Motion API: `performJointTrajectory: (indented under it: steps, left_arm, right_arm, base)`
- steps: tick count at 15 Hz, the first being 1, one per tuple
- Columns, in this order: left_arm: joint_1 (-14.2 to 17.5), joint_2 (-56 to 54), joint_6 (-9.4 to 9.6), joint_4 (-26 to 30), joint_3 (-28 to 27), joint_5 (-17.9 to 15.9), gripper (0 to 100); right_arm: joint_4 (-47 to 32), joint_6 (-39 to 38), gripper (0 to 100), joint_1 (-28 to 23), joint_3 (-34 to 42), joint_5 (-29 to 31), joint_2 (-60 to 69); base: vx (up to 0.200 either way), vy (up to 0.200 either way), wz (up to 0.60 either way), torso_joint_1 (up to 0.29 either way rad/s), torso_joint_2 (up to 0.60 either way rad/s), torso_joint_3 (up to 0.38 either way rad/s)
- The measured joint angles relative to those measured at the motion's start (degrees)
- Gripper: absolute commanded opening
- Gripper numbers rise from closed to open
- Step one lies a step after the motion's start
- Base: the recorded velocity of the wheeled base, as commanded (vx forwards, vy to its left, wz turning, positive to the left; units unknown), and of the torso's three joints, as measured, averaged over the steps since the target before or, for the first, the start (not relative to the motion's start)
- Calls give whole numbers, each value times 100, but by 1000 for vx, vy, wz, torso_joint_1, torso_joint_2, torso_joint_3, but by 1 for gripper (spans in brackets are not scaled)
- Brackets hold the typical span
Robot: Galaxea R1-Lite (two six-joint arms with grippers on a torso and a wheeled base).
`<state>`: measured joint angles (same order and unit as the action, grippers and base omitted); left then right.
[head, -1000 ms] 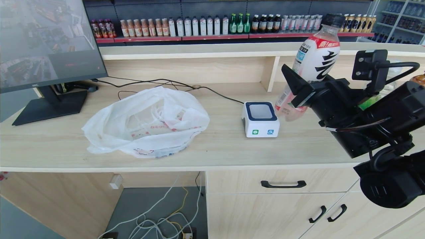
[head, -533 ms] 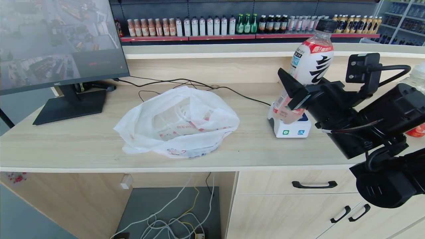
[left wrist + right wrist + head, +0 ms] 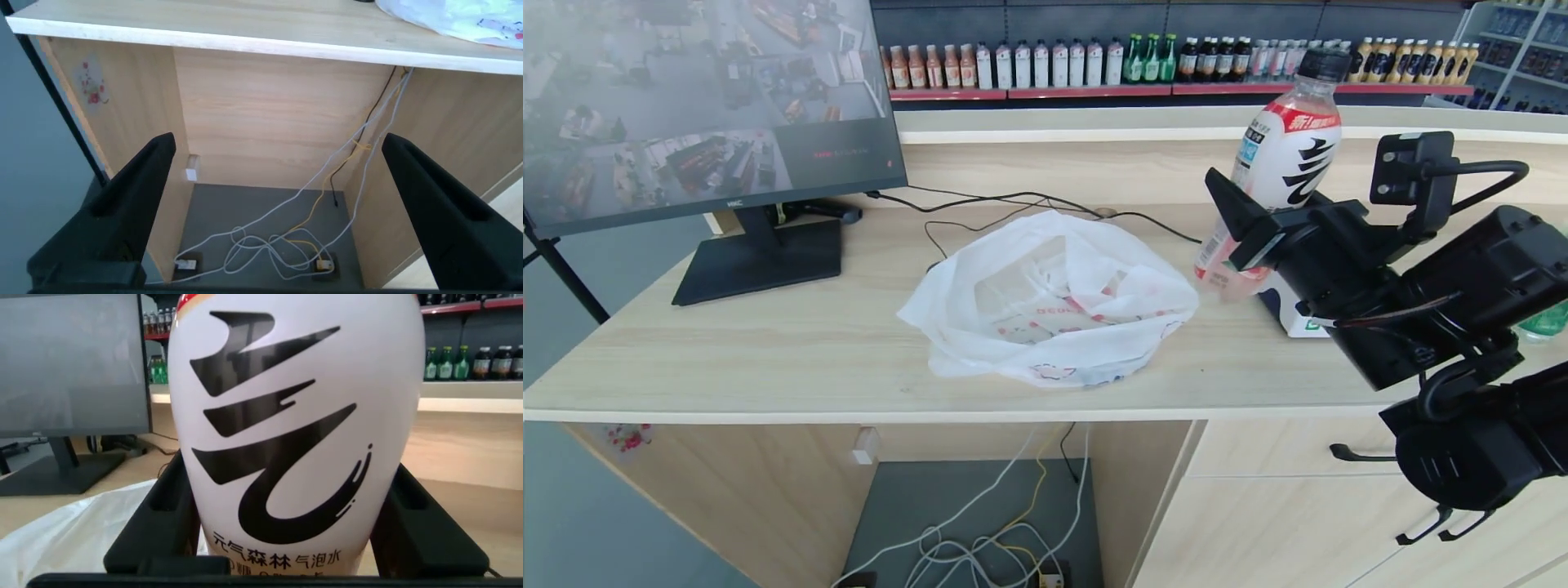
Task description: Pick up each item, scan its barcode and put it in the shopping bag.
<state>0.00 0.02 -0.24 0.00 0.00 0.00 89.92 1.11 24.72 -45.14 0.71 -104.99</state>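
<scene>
we see bold black brush characters over a row of small ones on the bottle (image 3: pixel 294 441); red print on the shopping bag (image 3: pixel 1054 306); a green icon on the scanner (image 3: pixel 1293 317).

A light wooden counter (image 3: pixel 768 359) carries a white plastic shopping bag (image 3: pixel 1054 298), lying open and crumpled near the front edge. Left of the bag stands a monitor (image 3: pixel 703 106) on a black foot. Black cables (image 3: pixel 1013 200) run behind the bag, and a small white scanner (image 3: pixel 1294 317) sits just to its right, partly hidden.
</scene>
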Motion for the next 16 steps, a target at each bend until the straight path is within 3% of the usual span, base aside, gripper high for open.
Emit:
performJointTrajectory:
  steps: [4,9,16]
  left_arm:
    - [0,0,4,0,0,0,100]
    - [0,0,9,0,0,-5,100]
    - [0,0,4,0,0,-2,100]
  right_arm:
    - [5,0,0,24,-9,-28,-48]
    - [-52,41,0,430,-262,-267,-245]
    - [-778,157,0,641,-2074,-218,-1246]
  base:
    - [0,0,0,0,0,0]
    - [0,0,0,0,0,0]
    - [0,0,0,0,0,0]
